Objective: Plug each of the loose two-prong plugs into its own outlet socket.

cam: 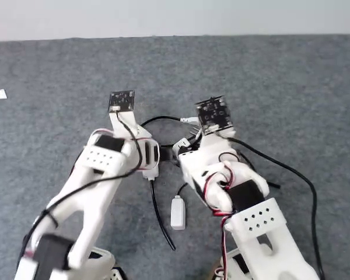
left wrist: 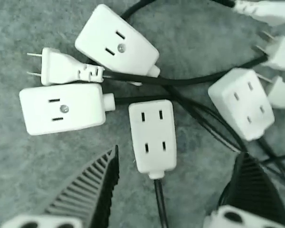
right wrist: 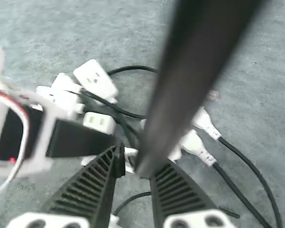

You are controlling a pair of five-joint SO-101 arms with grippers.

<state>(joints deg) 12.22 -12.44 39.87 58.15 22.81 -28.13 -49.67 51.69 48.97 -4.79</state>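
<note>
on the grey surface (cam: 291,87), at eight o'clock in the high view, sits the left arm (cam: 87,192). its left gripper (left wrist: 178,156) hangs over the tangle at the centre, fingers (left wrist: 97,190) released and holding nothing. just beyond their tips lies a white outlet socket (left wrist: 152,135). three more sockets lie around it, and a loose two-prong plug (left wrist: 61,66) rests between two of them, prongs bare. other plugs (left wrist: 275,47) lie unplugged beside the far socket (left wrist: 242,102). at six o'clock of the tangle a white connector (cam: 178,213) lies apart on its black lead. at five o'clock is the right arm (cam: 245,192). the right gripper (right wrist: 137,161) has its fingers (right wrist: 97,190) clenched on a black cord (right wrist: 199,57).
</note>
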